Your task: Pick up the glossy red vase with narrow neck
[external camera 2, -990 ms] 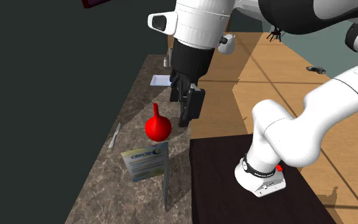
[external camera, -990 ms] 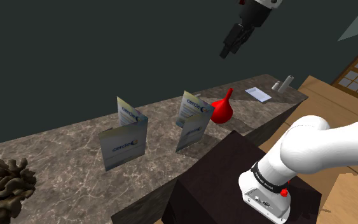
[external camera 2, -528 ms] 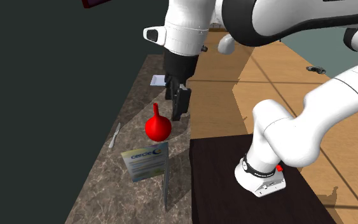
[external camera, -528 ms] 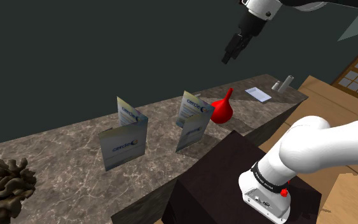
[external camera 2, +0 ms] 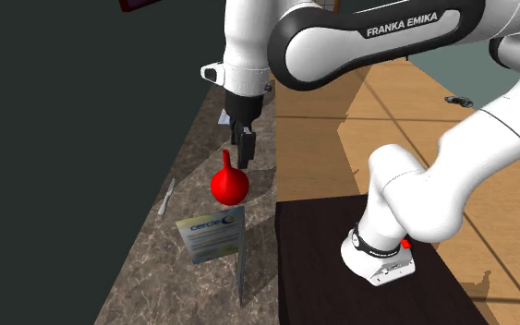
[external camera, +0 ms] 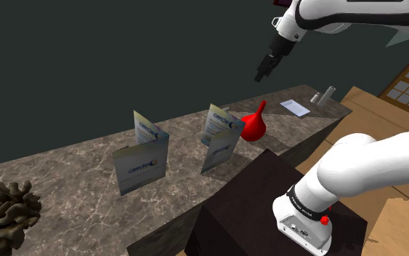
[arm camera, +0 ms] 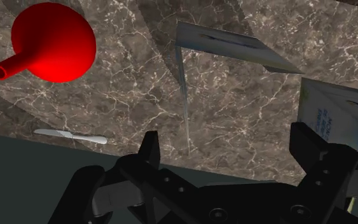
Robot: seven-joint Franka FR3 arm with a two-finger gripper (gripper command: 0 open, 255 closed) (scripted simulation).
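You see the gripper [external camera: 262,73] high over the marbled counter [external camera: 68,166], fingers wide apart, holding nothing; the red narrow-necked vase [external camera: 253,126] stands upright on the counter, beside a folded leaflet [external camera: 221,132], untouched

light: dim overall | brightest: wood floor [external camera 2: 313,157] | shadows: broad soft bands across marble counter [arm camera: 234,108] | red vase [arm camera: 56,41]: faint sheen

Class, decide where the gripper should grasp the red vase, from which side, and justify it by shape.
Probably best to grip the red vase by its narrow neck, coming from above: it stands upright on the counter, and its round body looks wide and likely to slip.
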